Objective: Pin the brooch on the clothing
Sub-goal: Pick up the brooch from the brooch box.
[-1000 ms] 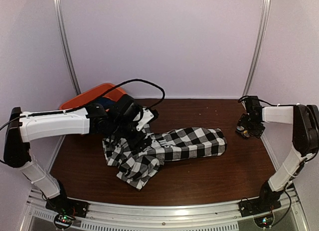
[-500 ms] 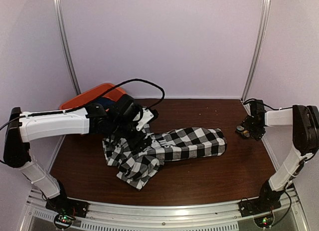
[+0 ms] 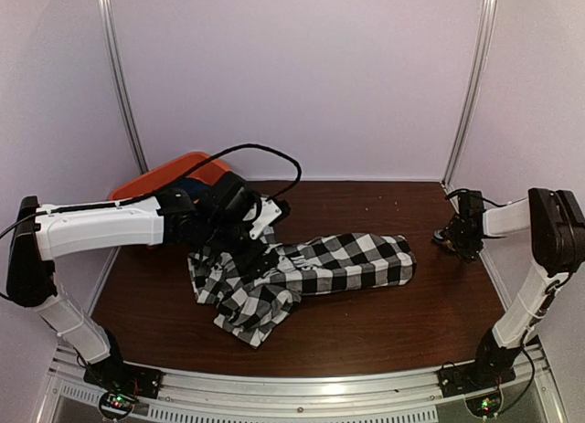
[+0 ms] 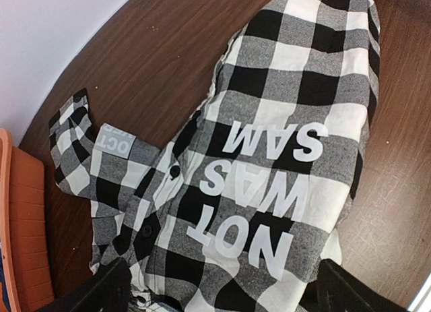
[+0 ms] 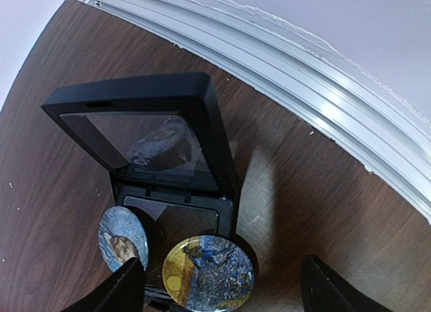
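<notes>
The black-and-white checked shirt [image 3: 352, 259] lies crumpled across the middle of the table. Its checked side with large white lettering [image 4: 262, 184] faces up in the left wrist view. My left gripper [image 3: 260, 251] hovers open over the shirt's left part, its fingertips [image 4: 111, 288] wide apart and holding nothing. A round yellow-and-blue brooch [image 5: 209, 271] and a second blue round brooch [image 5: 123, 238] rest at an open black display case [image 5: 145, 123] at the far right. My right gripper [image 5: 225, 288] is open, its fingers either side of the yellow-and-blue brooch; in the top view [image 3: 455, 237] it hides the case.
An orange tray [image 3: 155, 178] holding a dark blue garment [image 3: 190, 184] stands at the back left, behind the left arm. A metal rail [image 5: 323, 89] along the wall runs close behind the case. The table's right edge [image 3: 489, 277] is beside the right gripper.
My right gripper has moved right and lower over the case and brooches, and its arm has folded toward the right wall. The left arm and the shirt have not moved.
</notes>
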Robot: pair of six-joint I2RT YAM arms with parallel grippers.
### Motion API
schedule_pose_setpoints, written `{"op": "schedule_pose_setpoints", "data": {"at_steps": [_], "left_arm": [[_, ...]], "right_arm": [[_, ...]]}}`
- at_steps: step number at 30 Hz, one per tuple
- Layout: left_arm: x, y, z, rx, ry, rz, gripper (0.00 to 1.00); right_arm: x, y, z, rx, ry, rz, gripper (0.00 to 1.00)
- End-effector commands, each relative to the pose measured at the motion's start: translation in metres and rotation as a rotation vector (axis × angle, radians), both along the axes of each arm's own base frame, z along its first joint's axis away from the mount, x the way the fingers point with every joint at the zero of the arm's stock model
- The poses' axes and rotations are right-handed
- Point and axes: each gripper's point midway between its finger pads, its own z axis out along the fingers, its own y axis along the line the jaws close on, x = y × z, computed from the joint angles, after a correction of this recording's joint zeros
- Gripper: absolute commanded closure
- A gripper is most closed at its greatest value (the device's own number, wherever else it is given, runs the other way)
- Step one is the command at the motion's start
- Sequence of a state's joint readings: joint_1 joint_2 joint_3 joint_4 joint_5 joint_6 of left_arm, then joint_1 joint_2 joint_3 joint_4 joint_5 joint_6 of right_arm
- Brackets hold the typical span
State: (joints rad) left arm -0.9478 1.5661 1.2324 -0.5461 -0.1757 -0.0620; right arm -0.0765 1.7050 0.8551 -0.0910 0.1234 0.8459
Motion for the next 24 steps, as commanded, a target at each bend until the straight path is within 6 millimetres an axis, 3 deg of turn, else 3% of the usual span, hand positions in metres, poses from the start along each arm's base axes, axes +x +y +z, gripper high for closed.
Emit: {"op": "schedule_pose_setpoints", "data": {"at_steps": [1,24], "left_arm": [[0.004,-0.005,0.009,-0.049,-0.011,0.006,0.03],[0.005,-0.005,0.008,-0.054,-0.004,0.006,0.02]], "right_arm": [[0.004,-0.003,-0.006,0.016,-0.011,-0.017,0.2],[0.011,-0.001,-0.017,0.045,-0.003,-0.005,0.29]]}}
